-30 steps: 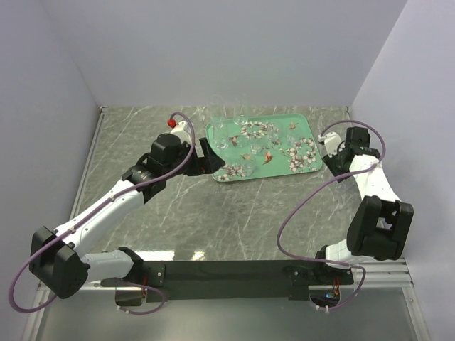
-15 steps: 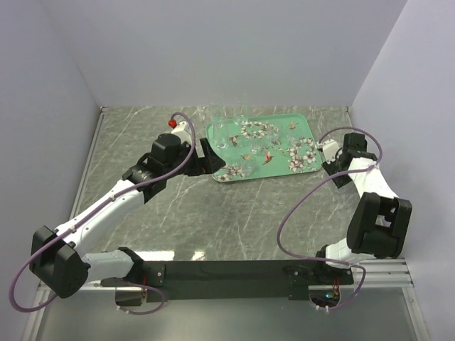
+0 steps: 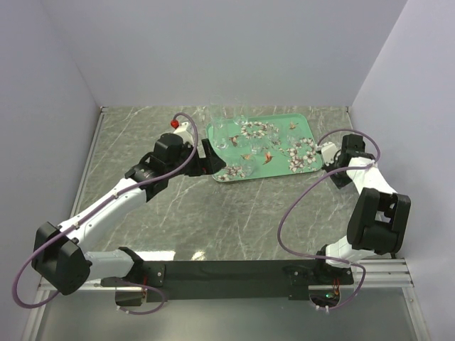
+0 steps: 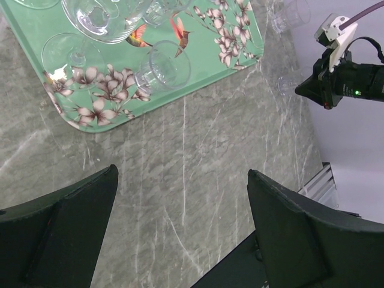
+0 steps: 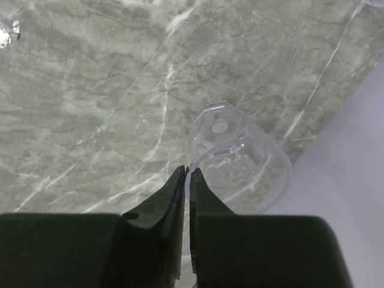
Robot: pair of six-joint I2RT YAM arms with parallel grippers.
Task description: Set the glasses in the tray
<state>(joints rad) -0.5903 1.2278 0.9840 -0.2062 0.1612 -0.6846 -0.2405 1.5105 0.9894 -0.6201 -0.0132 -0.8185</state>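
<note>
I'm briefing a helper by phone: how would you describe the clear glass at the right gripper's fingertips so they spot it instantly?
Find the teal-green flowered tray, then step off its right end onto the grey marbled table. There sits a clear stemless tumbler with a faceted base, its rim pinched by the right gripper; no other glass is gripped.

— Where is the left arm (image 3: 117, 197)?
— It stretches from the tabletop's near left corner toward the far middle. The left gripper (image 4: 182, 173) points more sideways than down with its fingers spread wide.
— And the right arm (image 3: 370, 186)?
— It is folded by the right edge, with the right gripper (image 5: 187, 172) low and its fingers pressed almost together.
</note>
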